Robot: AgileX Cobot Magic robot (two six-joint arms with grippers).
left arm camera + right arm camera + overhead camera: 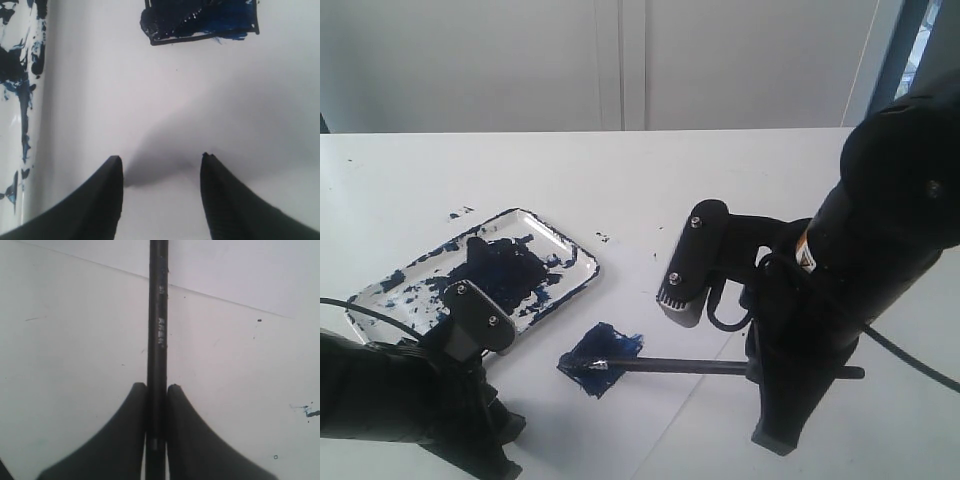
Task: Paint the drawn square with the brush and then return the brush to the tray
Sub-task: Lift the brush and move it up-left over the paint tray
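The square (601,358) is filled dark blue. The brush (700,367) has its tip on it, handle running toward 3 o'clock. The right gripper (156,389) is clamped on the handle. The tray (563,238) sits at the square's 10 o'clock. The left gripper (160,162), jaws apart and empty, hovers at 8 o'clock.

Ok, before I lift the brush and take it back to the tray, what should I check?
1. Grip: right gripper shut on the brush handle: ok.
2. Bristles rest on the drawn square: ok.
3. Coverage: mostly dark blue, but a pale sliver seems to run along one outline edge: not ok.
4. Other arm: left gripper open, empty, clear of the square: ok.
5. Route: left gripper sits by the near edge of the tray and may crowd the drop: cannot tell.
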